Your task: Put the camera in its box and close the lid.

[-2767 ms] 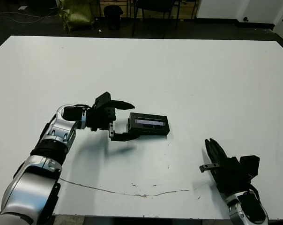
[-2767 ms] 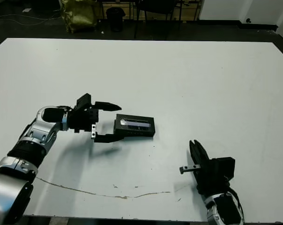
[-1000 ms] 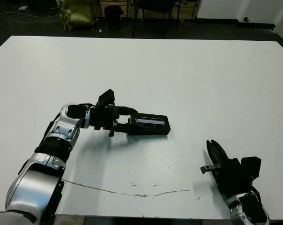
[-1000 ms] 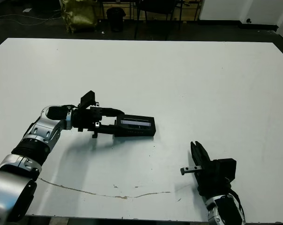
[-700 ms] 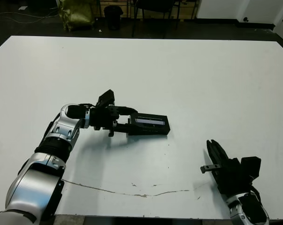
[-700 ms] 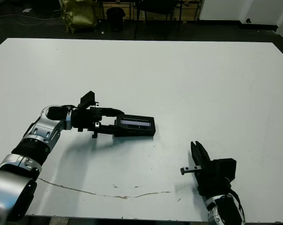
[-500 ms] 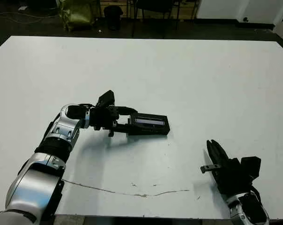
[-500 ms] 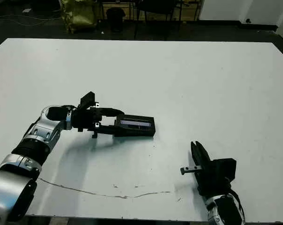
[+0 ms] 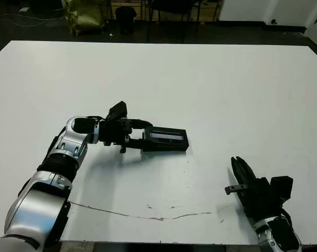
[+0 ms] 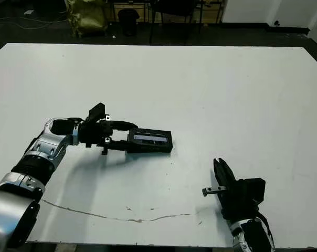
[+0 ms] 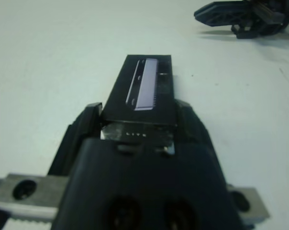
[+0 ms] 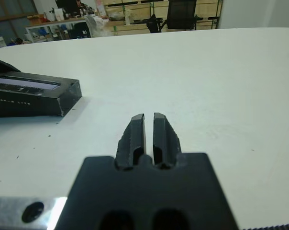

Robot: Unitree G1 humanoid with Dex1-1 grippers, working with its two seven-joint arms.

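Worktop (image 9: pixel 211 84): broad, white, matte; a thin brownish scratch line (image 9: pixel 148 216) runs near its front edge.

Box (image 9: pixel 165 140): small, shallow, rectangular, black, with matte sides; lies flat near the middle of the worktop, nearer the front and left edges.

Lid (image 11: pixel 147 88): flat black cover seated on the box, with a glossy pale purplish window strip along its middle. The camera itself cannot be seen.

Left tool (image 9: pixel 141 135): two black fingers (image 11: pixel 194 129) closed on the box, one against each long side of its near end; the silver and black forearm reaches in from the front left corner.

Right tool (image 10: pixel 220 171): black, ribbed body on a silver wrist, resting near the front edge toward the right corner, well apart from the box; its two tapered fingers (image 12: pixel 136 132) stand nearly together with a thin slit between, gripping nothing.
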